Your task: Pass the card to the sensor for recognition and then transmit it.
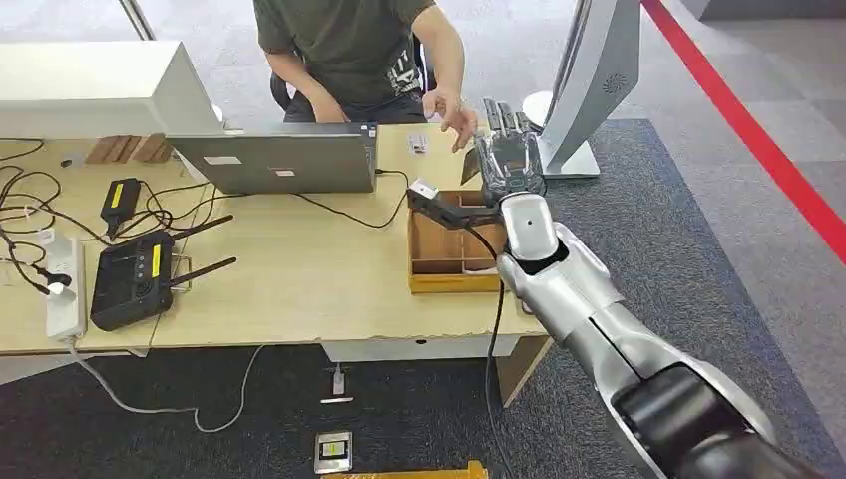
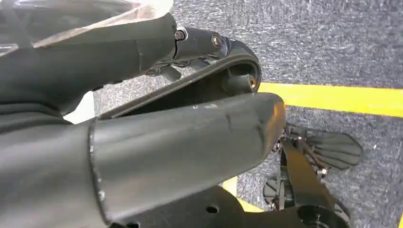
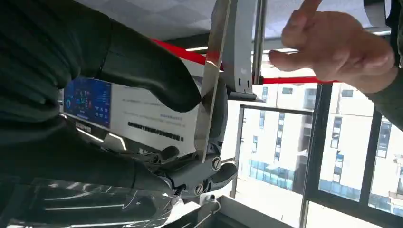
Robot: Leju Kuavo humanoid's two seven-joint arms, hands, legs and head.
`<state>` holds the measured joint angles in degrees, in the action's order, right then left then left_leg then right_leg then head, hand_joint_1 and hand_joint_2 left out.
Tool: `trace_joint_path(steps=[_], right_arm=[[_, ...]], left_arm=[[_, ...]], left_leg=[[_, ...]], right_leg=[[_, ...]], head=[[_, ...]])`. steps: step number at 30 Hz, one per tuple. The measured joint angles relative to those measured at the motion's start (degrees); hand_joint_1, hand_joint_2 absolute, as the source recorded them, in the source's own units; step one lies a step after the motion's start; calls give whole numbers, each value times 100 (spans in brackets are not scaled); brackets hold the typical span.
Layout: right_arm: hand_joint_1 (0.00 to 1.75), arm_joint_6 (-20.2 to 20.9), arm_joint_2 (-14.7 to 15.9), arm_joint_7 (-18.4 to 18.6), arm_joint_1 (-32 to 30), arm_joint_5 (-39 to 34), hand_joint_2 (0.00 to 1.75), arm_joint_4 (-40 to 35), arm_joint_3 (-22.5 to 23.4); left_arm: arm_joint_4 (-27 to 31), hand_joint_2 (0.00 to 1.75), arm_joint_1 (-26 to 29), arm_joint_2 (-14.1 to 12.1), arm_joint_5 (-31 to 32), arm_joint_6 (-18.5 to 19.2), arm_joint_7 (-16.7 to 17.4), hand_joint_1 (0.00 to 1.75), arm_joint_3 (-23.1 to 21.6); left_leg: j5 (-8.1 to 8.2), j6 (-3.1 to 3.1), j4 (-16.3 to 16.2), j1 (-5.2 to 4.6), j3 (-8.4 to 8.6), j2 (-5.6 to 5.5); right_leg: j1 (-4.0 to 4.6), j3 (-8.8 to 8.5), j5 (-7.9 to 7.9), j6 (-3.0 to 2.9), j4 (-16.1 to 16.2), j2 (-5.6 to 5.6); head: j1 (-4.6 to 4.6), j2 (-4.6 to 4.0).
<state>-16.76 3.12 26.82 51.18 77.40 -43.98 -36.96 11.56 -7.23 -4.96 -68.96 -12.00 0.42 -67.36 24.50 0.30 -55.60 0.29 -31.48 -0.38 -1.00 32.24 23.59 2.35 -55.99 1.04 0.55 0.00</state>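
Your right hand (image 1: 509, 160) pinches the thin brown card (image 3: 142, 116) between thumb and fingers, raised past the open wooden compartment box (image 1: 439, 261), near the seated person's open hand (image 1: 451, 112). Your left hand is open and empty.

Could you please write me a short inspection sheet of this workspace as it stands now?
Surface: light wooden table on dark carpet.
Job's things: card held up in the right hand; white sensor stand at the table's far right corner.
Clutter: laptop, black controller, wooden tray.
Hands: right hand grips the card; left hand open and empty.
Cables: black leads and a white power strip at the left.
Surroundings: seated person's hand reaching near the right hand.
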Motion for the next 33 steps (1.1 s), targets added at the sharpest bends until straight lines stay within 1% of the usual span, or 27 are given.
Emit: trace_joint_path(steps=[5, 7, 14, 20, 21, 22, 23, 26, 28, 33], right_arm=[[175, 0, -105, 98, 5, 87, 175, 50, -50], [175, 68, -109, 116, 3, 125, 175, 44, -74], [175, 302, -22, 179, -76, 205, 175, -85, -83], [175, 376, 83, 205, -181, 279, 175, -264, -81], [0, 415, 101, 216, -199, 295, 175, -306, -81], [0, 439, 118, 221, -216, 308, 175, -335, -79], [0, 459, 142, 221, -237, 345, 0, -376, -76], [0, 409, 203, 22, -328, 376, 0, -498, -68], [0, 477, 219, 48, -359, 481, 0, -538, -66], [0, 457, 219, -11, -416, 579, 0, -594, -68]], left_arm=[[2, 0, 1, 37, -72, -59, -28, 0, 4], [2, 0, 2, 46, -68, -54, -44, 0, 4], [2, 0, 9, 55, 7, 2, -44, 0, 4], [2, 0, 9, 55, 52, 48, -50, 0, 2], [2, 0, 9, 55, 63, 61, -52, 0, 2], [2, 0, 9, 55, 68, 68, -52, 0, 2], [2, 0, 9, 55, 74, 68, -52, 0, 2], [2, 0, 9, 55, 77, 77, -52, 0, 2], [2, 0, 8, 55, 74, 77, -52, 0, 2], [2, 0, 9, 55, 39, 42, -42, 0, 7]], left_leg=[[0, -1, 0, 1, 1, 0], [0, -1, 0, 1, 1, -1], [0, -1, -1, 1, 0, 0], [0, -1, -1, 0, 1, 0], [0, -1, -1, 0, 1, 0], [0, -1, -1, 0, 1, 0], [0, -1, -1, 1, 1, 0], [0, -1, -1, 1, 1, 2], [0, -1, -1, 1, 1, 1], [-1, -1, 0, 1, 1, 1]], right_leg=[[4, 2, 0, -1, 0, 0], [4, 2, 0, -1, 0, 0], [2, 1, 0, 0, 1, 0], [3, 2, 0, 0, 1, 0], [3, 2, 0, 0, 1, 0], [3, 2, 0, 0, 1, 0], [3, 1, 0, 0, 1, 0], [3, 1, 0, 0, 0, 0], [3, 1, 0, 0, 0, 0], [3, 1, 0, -1, 0, 0]], head=[[-2, 0], [0, 0], [2, 0], [0, 0], [0, 0], [0, 0], [0, 0], [0, 0], [0, 0], [0, 0]])
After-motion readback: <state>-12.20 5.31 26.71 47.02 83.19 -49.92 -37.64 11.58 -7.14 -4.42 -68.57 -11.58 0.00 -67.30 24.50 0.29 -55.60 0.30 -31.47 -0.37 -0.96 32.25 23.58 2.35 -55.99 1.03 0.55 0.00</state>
